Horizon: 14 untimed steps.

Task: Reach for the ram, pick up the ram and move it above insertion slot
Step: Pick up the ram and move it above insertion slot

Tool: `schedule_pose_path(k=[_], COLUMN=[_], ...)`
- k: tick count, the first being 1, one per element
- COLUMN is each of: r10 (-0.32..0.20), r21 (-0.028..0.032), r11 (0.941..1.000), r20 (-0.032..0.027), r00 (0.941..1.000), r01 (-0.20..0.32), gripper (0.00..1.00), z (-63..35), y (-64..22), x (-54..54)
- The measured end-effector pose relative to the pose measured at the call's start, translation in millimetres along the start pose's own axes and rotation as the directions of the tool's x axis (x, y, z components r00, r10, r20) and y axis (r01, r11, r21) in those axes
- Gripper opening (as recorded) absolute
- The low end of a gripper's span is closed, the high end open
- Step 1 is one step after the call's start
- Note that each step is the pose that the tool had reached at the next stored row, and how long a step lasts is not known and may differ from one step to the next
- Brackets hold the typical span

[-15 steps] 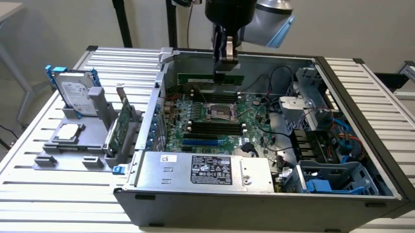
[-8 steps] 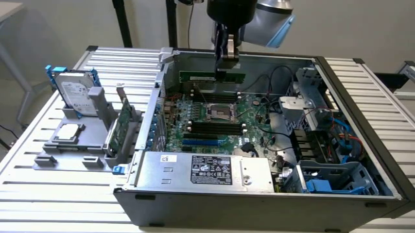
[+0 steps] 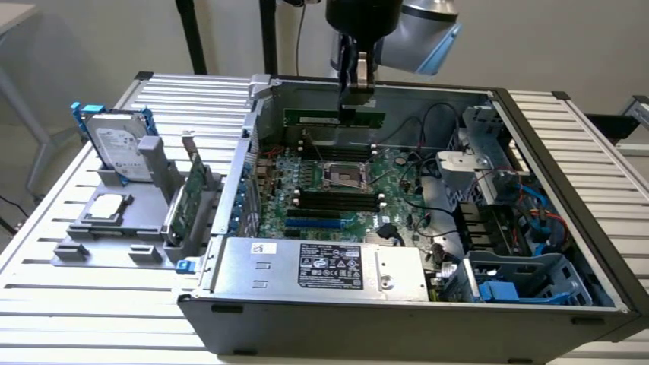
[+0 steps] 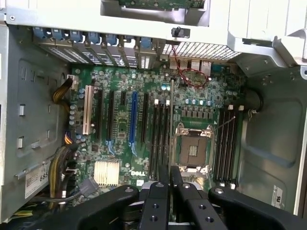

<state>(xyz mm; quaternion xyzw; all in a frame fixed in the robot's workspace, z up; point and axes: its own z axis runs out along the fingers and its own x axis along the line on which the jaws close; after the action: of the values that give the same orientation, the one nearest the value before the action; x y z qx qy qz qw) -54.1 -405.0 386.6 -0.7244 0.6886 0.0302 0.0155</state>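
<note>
The black two-fingered gripper on the grey robot arm hangs over the open grey metal computer case, toward the case's 12 o'clock edge in the exterior view. Its fingers are clenched on the ram, a long, narrow green circuit-board stick, which it holds level and edge-down, clear of the board beneath.

In the wrist view the ram appears edge-on as a thin strip running out from between the black finger pads, over the green motherboard. It lies just beside the row of black memory slots and next to the silver processor socket; a second group of black slots sits on the socket's far side.

Outside the case, at 9 o'clock in the exterior view, a grey fixture holds a silver hard drive standing upright and a wider green expansion card.
</note>
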Motion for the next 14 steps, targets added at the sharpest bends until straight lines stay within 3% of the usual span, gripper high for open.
schedule_pose_path(k=[6, 10, 14], r10=[0.013, 0.024, 0.024], r21=[0.0069, 0.0128, 0.0131], r11=[0.9999, 0.9996, 0.9996], r20=[0.0006, 0.0045, 0.0046], r00=[0.9999, 0.9997, 0.9997], r01=[-0.013, -0.024, -0.024], gripper=[0.13, 0.13, 0.13], z=[0.7, 1.2, 1.2], y=[-2.1, -2.9, -2.9], x=[-1.5, -2.1, -2.1])
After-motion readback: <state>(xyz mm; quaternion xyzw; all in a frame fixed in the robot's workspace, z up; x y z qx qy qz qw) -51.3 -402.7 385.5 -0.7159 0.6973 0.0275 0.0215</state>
